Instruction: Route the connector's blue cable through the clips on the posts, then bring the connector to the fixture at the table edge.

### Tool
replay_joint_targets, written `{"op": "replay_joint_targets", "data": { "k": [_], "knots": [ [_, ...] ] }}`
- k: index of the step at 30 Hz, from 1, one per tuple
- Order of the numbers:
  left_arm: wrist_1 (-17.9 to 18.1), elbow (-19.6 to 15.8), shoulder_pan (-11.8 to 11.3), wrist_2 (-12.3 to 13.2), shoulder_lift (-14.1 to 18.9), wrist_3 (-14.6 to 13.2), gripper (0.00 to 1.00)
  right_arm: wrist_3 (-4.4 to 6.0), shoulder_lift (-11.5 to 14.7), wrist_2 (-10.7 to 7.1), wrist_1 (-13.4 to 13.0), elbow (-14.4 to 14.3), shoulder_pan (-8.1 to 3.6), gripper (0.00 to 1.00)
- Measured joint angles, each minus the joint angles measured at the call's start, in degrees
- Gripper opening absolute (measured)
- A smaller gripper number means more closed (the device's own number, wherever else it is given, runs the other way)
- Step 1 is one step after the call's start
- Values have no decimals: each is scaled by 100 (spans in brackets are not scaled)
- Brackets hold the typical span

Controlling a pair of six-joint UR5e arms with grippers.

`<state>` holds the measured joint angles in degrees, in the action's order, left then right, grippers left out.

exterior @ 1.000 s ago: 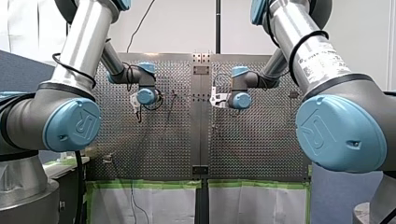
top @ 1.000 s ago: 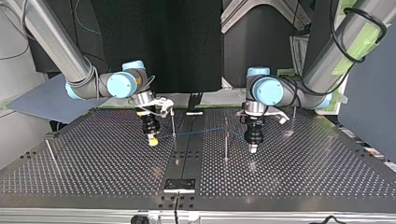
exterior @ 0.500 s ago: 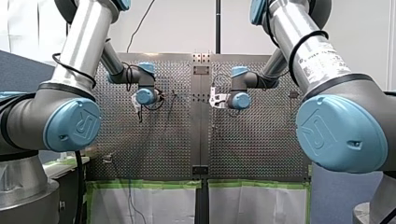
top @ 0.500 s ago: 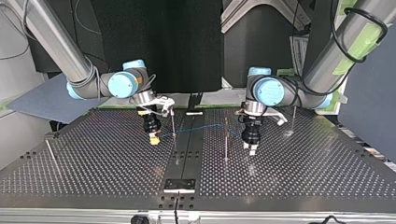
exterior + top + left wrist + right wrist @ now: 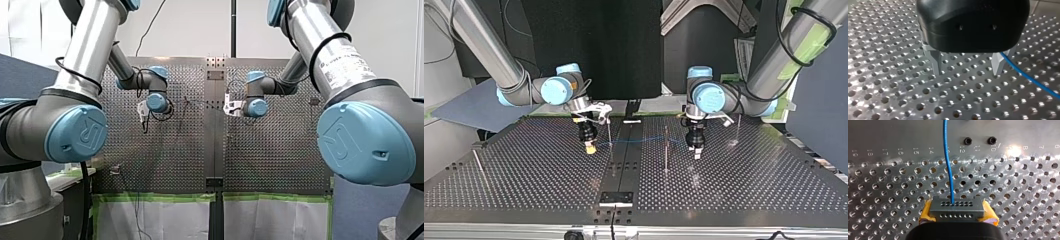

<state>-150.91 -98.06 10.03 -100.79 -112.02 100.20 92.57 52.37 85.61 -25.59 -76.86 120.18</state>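
Observation:
In the right wrist view my right gripper (image 5: 957, 214) is shut on the grey connector (image 5: 956, 206), which sits between its yellow pads (image 5: 927, 210). The blue cable (image 5: 948, 170) leaves the connector and runs ahead over the plate. In the top view it (image 5: 644, 139) stretches from my right gripper (image 5: 590, 148) past two thin posts (image 5: 610, 134) (image 5: 666, 150) toward my left gripper (image 5: 697, 154). The left wrist view shows my left gripper (image 5: 967, 73) open above the plate with nothing between its metal fingers (image 5: 936, 61); the cable (image 5: 1028, 77) passes just outside one finger.
More posts stand at the top view's right (image 5: 738, 127) and far left (image 5: 478, 162). A black fixture plate (image 5: 616, 198) sits at the near table edge in the middle. A dark centre strip (image 5: 626, 145) divides the perforated table (image 5: 749, 190).
My left gripper has opened, let go of the cable, turned and risen a little above the plate. My right gripper has barely moved and still holds the connector.

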Motion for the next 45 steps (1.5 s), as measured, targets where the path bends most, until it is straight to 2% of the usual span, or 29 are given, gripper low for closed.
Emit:
{"op": "replay_joint_targets", "data": {
  "k": [5,13,17,21,29,35,45],
  "knots": [
    [-225,-131,47,31,118,87,100,0,1,1,10,0,7,0],
    [-578,-471,109,358,456,419,100,0,2,4,29,-1,17,0],
    [-734,-671,135,439,664,534,100,0,2,3,43,-1,22,0],
    [-791,-772,162,463,847,557,100,0,0,1,66,-1,35,0],
    [-796,-790,222,479,1006,563,100,0,-1,5,95,-1,48,0],
    [-880,-837,307,595,1067,547,100,0,2,7,97,-1,53,0],
    [-852,-1088,447,647,1501,569,100,0,2,5,98,-1,65,0]
  ]
}}
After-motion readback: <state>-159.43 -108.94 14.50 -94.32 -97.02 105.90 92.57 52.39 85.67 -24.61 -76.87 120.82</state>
